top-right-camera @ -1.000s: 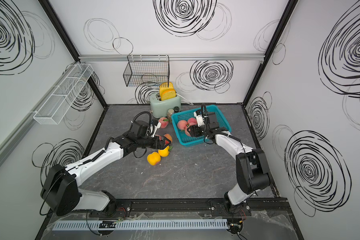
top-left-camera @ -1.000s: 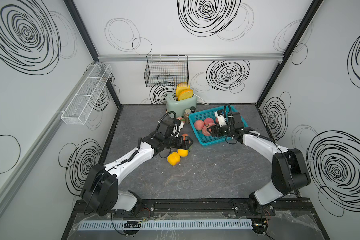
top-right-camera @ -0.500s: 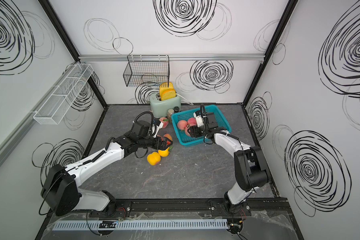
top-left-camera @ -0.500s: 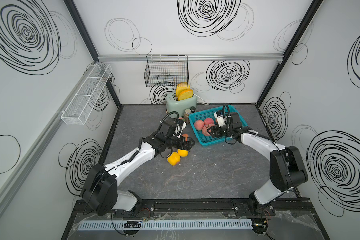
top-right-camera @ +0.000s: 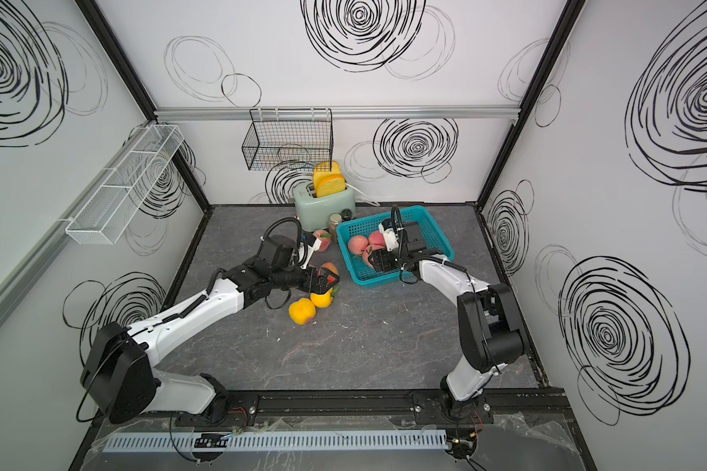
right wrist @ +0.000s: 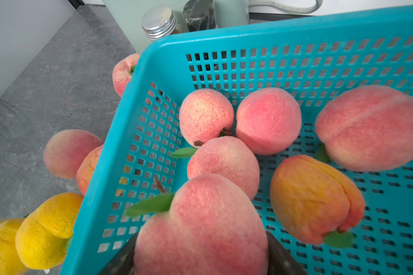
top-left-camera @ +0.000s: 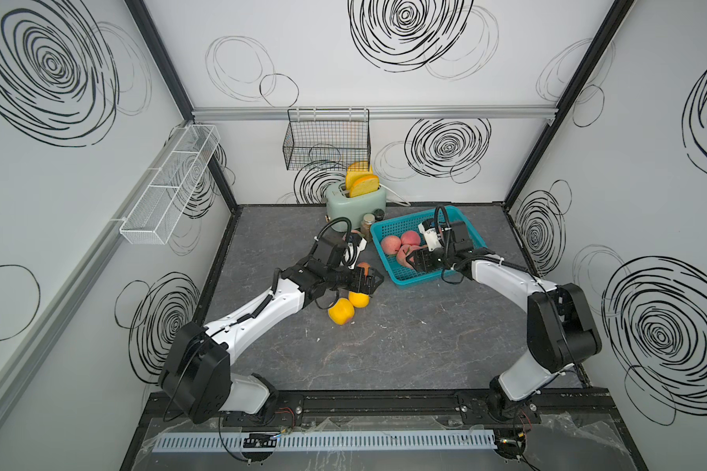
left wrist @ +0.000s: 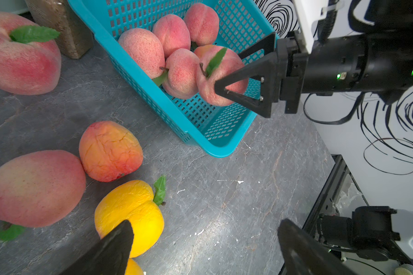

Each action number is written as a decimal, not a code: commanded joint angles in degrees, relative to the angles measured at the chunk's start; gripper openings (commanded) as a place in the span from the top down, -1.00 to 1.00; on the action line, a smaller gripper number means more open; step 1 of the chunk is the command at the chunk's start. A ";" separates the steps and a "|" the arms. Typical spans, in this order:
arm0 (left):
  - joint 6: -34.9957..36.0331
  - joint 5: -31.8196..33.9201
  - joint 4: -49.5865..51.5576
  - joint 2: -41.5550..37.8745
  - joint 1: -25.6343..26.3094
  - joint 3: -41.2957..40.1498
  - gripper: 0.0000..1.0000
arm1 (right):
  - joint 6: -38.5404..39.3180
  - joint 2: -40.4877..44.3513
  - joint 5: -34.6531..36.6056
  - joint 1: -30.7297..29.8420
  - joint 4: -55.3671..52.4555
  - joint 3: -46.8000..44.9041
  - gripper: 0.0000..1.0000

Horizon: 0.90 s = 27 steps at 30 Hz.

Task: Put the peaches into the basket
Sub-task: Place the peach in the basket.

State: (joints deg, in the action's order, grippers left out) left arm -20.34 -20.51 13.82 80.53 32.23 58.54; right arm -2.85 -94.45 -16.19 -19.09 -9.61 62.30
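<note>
The teal basket (top-left-camera: 407,277) (right wrist: 272,26) stands at the back right with several pink peaches (right wrist: 268,120) and an orange-red one (right wrist: 312,200) in it. My right gripper (top-left-camera: 415,261) (right wrist: 200,248) is inside the rim, shut on a pink peach (right wrist: 200,228) (left wrist: 215,81) with a green leaf. My left gripper (top-left-camera: 374,281) (left wrist: 205,225) hangs open and empty just above two yellow peaches (top-left-camera: 359,299) (top-left-camera: 341,312). One finger is beside the nearer yellow one (left wrist: 131,209). An orange-red peach (left wrist: 110,151) and two pink peaches (left wrist: 34,188) (top-right-camera: 322,238) lie on the table left of the basket.
A pale green toaster (top-left-camera: 356,200) with bread slices stands at the back wall, and two small jars (top-left-camera: 368,222) stand between it and the basket. A black wire basket (top-left-camera: 327,142) hangs on the back wall. A white mesh rack (top-left-camera: 168,187) hangs on the left wall.
My left gripper has edged slightly towards the basket. The right gripper holds its peach in nearly the same place.
</note>
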 commanded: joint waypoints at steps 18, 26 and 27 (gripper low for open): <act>1.49 -0.05 -1.43 1.00 -0.07 1.77 -0.97 | 3.03 -1.79 3.74 -2.77 -7.23 3.39 -0.48; 1.36 -0.05 -1.45 0.82 -0.10 1.49 -0.96 | 3.13 -1.45 4.09 -3.38 -9.01 4.26 -0.47; 1.36 0.03 -1.43 0.71 -0.15 1.51 -0.97 | 3.18 -1.28 4.10 -3.55 -9.20 4.31 -0.47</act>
State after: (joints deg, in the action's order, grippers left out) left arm -20.08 -20.51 13.74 81.08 32.21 58.63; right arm -0.97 -96.07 -12.23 -21.96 -16.45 65.06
